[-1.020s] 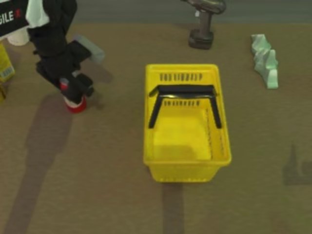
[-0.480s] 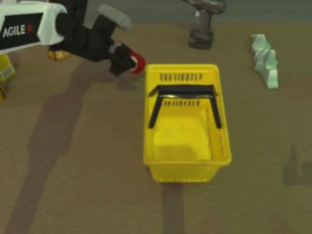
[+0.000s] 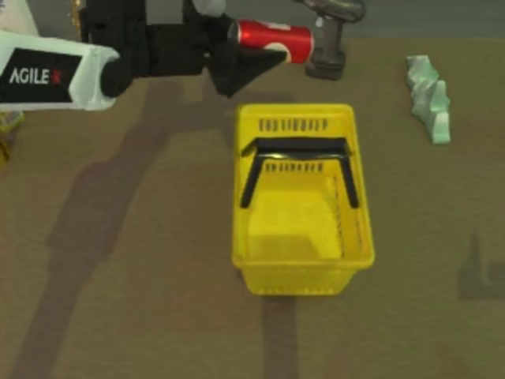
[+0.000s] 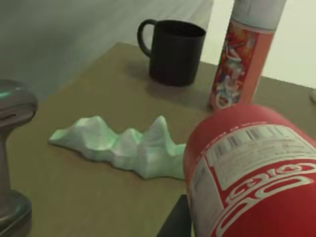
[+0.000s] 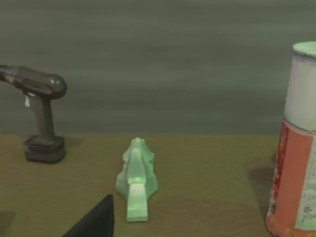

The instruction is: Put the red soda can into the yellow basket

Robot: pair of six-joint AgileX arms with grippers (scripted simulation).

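**Can aloft, short of the basket**

The left end effector (image 3: 237, 59) is clamped on the small red cylindrical soda can (image 3: 276, 39), which lies sideways in the air beyond the far rim of the large yellow slotted plastic basket (image 3: 246, 237) with its black folding handle (image 3: 296, 146). The carry step is under way. Next, I judge, the can must come over the open basket, clear of the handle, then be let go. The right end effector is out of the top view.

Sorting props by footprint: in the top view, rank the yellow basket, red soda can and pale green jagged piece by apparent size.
1. Yellow plastic slotted basket
2. Red cylindrical soda can, pale green jagged piece: alike, and the raised can sits nearer the camera.
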